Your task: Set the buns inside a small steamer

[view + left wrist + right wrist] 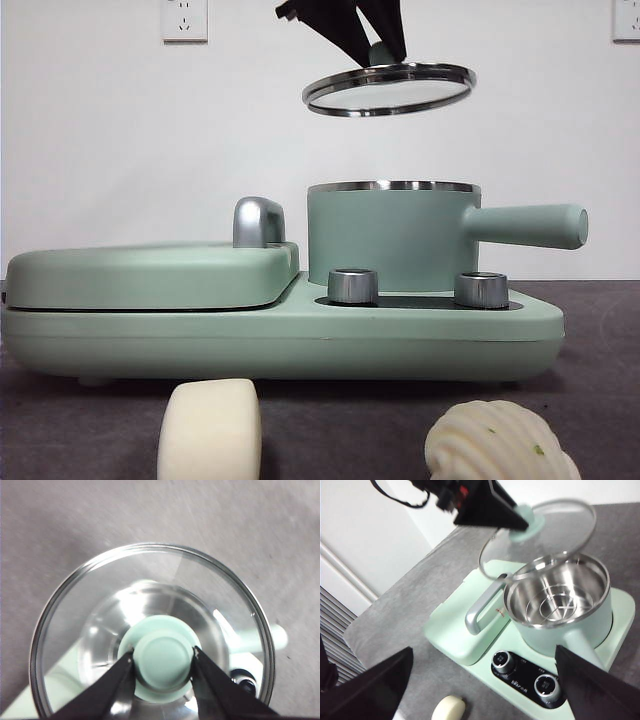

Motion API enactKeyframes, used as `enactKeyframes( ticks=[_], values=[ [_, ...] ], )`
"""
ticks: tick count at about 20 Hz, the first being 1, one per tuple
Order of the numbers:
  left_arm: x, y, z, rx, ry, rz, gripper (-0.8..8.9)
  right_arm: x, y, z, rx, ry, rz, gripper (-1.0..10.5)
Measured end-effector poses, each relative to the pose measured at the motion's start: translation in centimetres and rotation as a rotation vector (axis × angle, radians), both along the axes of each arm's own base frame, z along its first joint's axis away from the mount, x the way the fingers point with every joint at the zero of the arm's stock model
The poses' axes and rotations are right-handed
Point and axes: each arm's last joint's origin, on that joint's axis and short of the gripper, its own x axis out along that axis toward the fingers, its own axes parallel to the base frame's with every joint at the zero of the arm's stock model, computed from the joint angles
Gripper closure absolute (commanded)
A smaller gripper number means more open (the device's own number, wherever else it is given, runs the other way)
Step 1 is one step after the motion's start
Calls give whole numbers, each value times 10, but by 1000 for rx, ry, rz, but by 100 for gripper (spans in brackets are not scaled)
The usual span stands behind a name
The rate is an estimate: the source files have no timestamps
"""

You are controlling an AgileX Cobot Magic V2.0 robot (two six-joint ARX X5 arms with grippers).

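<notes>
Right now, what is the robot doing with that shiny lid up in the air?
The left gripper is pinching the green knob of the glass lid and holding it in the air above the small steamer, so the pot is open and looks empty inside. The two buns, the smooth bun and the swirled bun, lie on the table in front of the cooker. The right gripper hangs open nearby, holding nothing.
</notes>
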Motion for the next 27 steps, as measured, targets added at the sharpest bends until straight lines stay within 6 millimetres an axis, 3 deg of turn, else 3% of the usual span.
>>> enactKeyframes(
  ticks=[4, 8, 16, 21, 27],
  values=[
    [13, 29, 7, -5, 0, 78, 732, 11, 12, -3, 25, 108, 85, 493],
    [29, 63, 15, -14, -13, 168, 732, 26, 45, -7, -42, 215, 174, 493],
    [59, 128, 14, -17, -1, 354, 732, 41, 163, -30, -326, 412, 258, 493],
    [69, 156, 14, -24, 5, 436, 732, 37, 218, -72, -503, 517, 271, 494],
    [74, 172, 14, -31, 10, 488, 732, 41, 254, -132, -674, 619, 264, 512]
  ],
)
